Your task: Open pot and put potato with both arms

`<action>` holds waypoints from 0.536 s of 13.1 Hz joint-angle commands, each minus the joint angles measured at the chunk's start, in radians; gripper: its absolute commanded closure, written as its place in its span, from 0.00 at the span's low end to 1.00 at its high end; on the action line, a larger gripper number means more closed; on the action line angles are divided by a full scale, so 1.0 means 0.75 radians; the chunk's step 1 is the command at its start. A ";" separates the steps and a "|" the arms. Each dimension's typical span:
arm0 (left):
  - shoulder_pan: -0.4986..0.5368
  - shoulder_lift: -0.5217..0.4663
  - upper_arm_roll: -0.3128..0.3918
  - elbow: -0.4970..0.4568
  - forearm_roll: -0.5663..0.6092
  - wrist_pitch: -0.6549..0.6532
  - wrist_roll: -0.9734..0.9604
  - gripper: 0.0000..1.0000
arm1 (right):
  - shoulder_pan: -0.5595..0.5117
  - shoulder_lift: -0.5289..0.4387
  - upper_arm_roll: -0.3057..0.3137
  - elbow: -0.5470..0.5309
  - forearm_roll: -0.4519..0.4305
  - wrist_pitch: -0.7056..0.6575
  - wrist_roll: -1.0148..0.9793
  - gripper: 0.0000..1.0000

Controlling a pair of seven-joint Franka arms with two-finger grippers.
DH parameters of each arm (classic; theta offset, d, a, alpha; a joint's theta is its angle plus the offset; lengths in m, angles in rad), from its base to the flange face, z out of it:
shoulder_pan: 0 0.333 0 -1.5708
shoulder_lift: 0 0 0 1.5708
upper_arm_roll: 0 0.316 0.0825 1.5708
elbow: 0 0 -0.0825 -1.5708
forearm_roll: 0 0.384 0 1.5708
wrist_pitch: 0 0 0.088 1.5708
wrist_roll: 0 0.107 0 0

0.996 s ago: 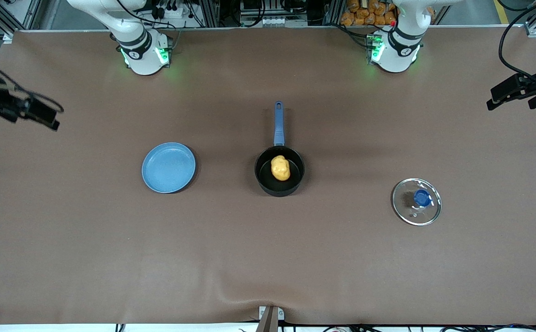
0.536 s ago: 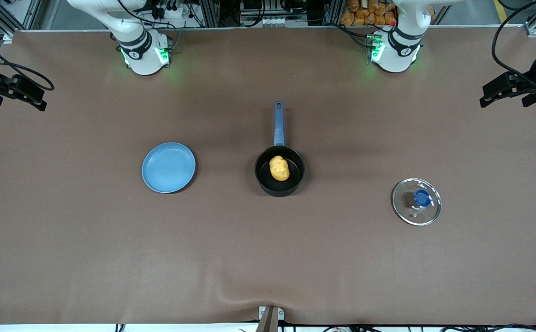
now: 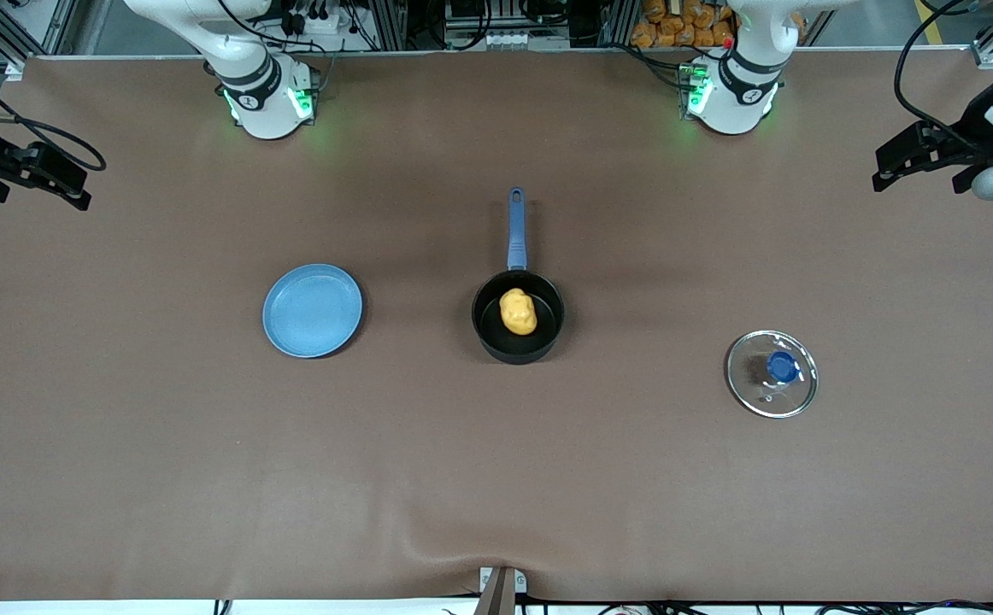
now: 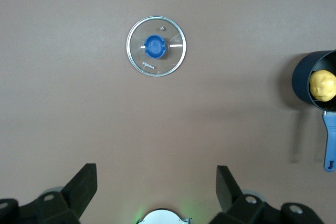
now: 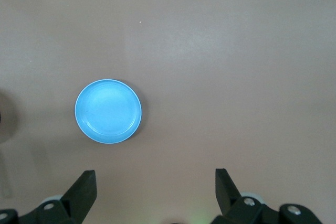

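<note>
The black pot (image 3: 488,331) with its blue handle (image 3: 516,226) stands uncovered at the table's middle, and the yellow potato (image 3: 518,311) lies inside it. The glass lid (image 3: 772,373) with its blue knob lies flat on the cloth toward the left arm's end, a bit nearer the front camera than the pot. My left gripper (image 3: 913,173) hangs open and empty over the table's left-arm end; its wrist view shows the lid (image 4: 156,46), the pot (image 4: 302,80) and the potato (image 4: 322,85) far below the gripper (image 4: 156,182). My right gripper (image 3: 39,184) hangs open and empty over the right-arm end.
A flat blue plate (image 3: 313,309) lies bare beside the pot toward the right arm's end; it also shows under the right gripper (image 5: 155,182) as the plate (image 5: 108,110). Brown cloth (image 3: 496,478) covers the whole table. Both arm bases stand along the table's edge farthest from the front camera.
Both grippers have drawn back at the table's ends toward the row of bases, still open and empty. Pot, potato, lid and plate have not moved.
</note>
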 commanded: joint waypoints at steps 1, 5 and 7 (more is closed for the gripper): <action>0.013 -0.002 -0.005 0.014 0.027 -0.021 0.006 0.00 | 0.008 0.008 0.002 0.015 -0.013 -0.016 -0.013 0.00; 0.009 0.027 -0.003 0.047 0.031 -0.021 0.002 0.00 | 0.010 0.010 0.004 0.013 -0.013 -0.016 -0.013 0.00; 0.009 0.029 -0.005 0.045 0.031 -0.021 0.006 0.00 | 0.010 0.010 0.004 0.013 -0.011 -0.018 -0.013 0.00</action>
